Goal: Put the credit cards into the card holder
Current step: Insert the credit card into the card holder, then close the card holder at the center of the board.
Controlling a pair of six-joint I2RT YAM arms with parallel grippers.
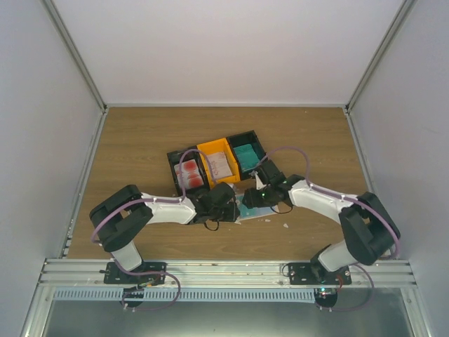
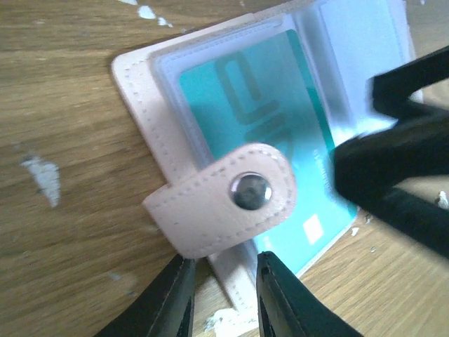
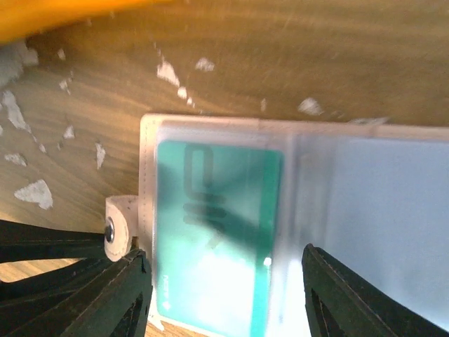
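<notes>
The card holder lies open on the table between both grippers, beige outside with pale blue-grey pockets. Its snap tab curls over the left edge. A teal-green credit card sits partly in the left pocket, one end sticking out. My left gripper is partly open at the holder's edge below the tab. My right gripper hangs open over the teal card, a finger on each side, not touching it. More credit cards lie in the trays: red-blotched, pinkish-grey, teal.
The joined trays stand just behind the grippers, with the orange tray in the middle and its rim close to the holder. Small white scraps litter the wood around the holder. White walls enclose the table.
</notes>
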